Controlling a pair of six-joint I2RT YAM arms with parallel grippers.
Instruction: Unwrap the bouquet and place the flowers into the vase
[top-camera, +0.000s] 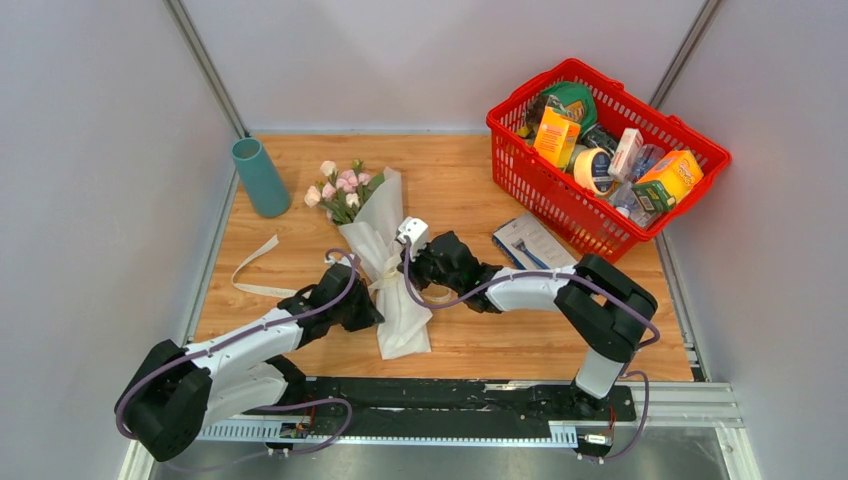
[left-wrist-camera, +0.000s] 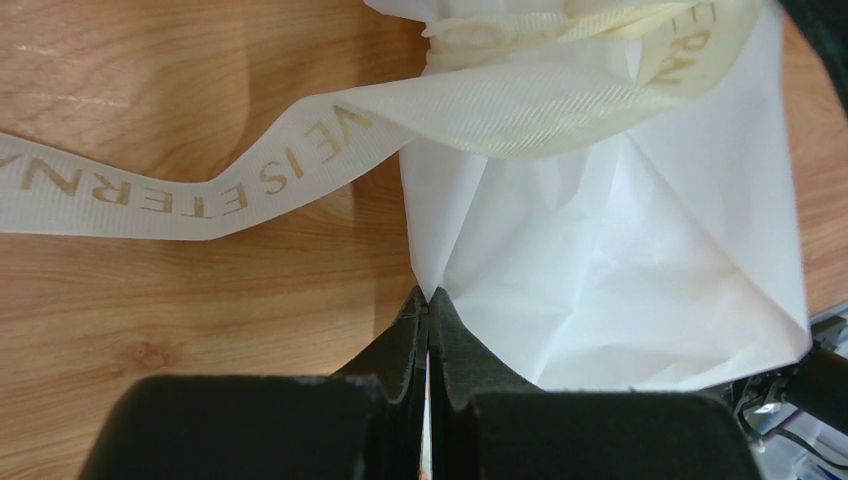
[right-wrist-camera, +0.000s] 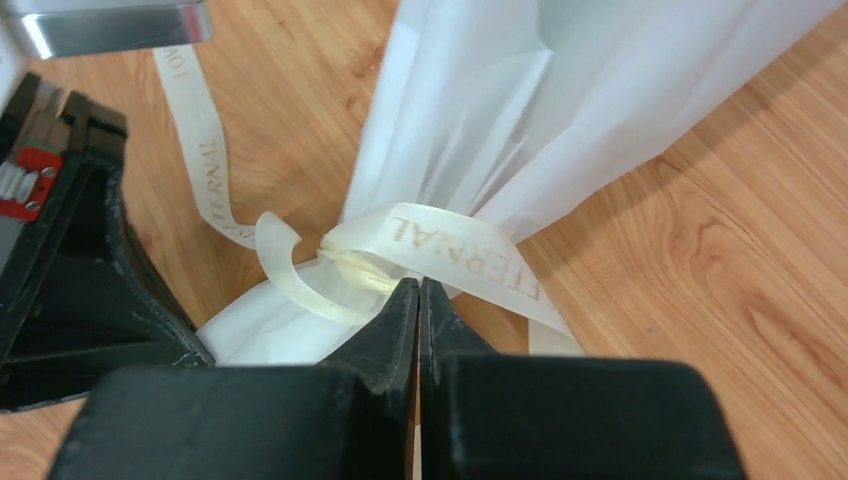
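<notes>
Right pincer (right-wrist-camera: 418, 290) at bouquet's (right-wrist-camera: 470, 130) ribbon (right-wrist-camera: 450, 240)

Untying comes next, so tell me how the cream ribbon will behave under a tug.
The ribbon is probably floppy and light: its free tail lies in loose curves on the table. Its ribbed weave may resist slipping. Because it cinches the thin white paper, a tug could drag or crumple that paper rather than free the knot.

left arm (top-camera: 250, 340) and right arm (top-camera: 527, 288) lean inward, jaws pressed together.
</notes>
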